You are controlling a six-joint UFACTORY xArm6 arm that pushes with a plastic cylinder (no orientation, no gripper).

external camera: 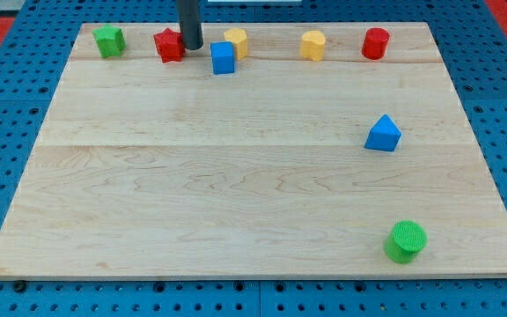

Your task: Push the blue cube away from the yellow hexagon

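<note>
Near the blue cube, at the view's top: my tip (190, 47) stands just to the view's left of the blue cube (224, 57) and slightly above it, close but with a thin gap that I cannot rule out as contact.
Tool: a bare rod with nothing to spread or pinch; it holds nothing.
Blue cube: on the wooden surface (236, 194), touching or almost touching the yellow hexagon (236, 40), which sits just up and to the view's right of the cube.
Around the blue cube: a red star-like block (170, 45) just beyond my tip to the view's left, a green block (108, 40) further left, a 2nd yellow block (313, 45) and a red cylinder (375, 43) to the view's right.
Far from the blue cube: a blue triangular block (383, 134) and a green cylinder (406, 241), both toward the view's bottom right.
Step in hand: approach, by my judgement; the push looks not yet done.
Next move: the tip likely needs to get between cube and hexagon, or above the cube, then drive it toward the view's bottom.
Writing: none readable.
</note>
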